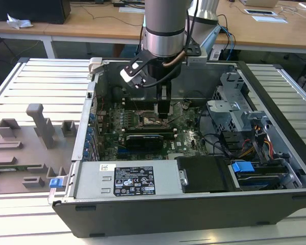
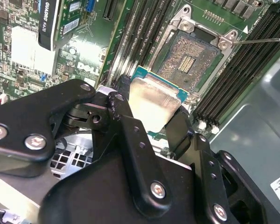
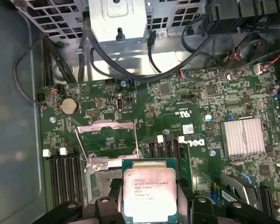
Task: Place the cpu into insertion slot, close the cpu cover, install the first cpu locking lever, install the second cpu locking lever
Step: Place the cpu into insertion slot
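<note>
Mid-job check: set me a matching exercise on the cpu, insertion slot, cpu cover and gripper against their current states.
Things:
1. cpu
2. insertion slot
3. cpu cover
4. gripper

States:
A. open, not over the socket
B. empty, contacts exposed
C. shut on the chip
D. held between the fingers, metal top showing

Pairs: 1-D, 2-B, 3-A, 4-C

Long black memory slots [image 3: 65, 179] are running close beside the pincer [image 3: 150, 197] on either side. A black card [image 1: 145, 139] is lying near it, and grey fixture blocks [image 1: 42, 127] are standing well apart, toward the exterior view's left.
</note>
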### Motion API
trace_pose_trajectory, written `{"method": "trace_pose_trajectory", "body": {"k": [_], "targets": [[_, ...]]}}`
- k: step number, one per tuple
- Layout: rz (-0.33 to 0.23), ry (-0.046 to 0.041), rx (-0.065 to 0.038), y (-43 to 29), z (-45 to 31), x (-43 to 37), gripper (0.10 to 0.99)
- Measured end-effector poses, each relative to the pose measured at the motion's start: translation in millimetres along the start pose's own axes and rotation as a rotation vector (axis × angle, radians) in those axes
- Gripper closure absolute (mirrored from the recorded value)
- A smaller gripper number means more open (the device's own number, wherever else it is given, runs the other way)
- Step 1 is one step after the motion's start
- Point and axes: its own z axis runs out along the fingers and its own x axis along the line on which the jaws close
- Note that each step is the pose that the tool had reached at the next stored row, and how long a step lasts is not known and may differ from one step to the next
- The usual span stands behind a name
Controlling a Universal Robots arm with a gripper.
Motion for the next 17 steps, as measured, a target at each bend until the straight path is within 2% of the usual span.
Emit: {"method": "trace_pose_trajectory", "body": {"k": [11,13,17], "targets": [[0.063,-0.0057,-0.001,0.0,0.0,0.0,0.541],[-0.002,0.0002,0.000,0.0,0.0,0.0,0.541],[-0.092,0.0081,0.002,0.0,0.0,0.0,0.541]]}}
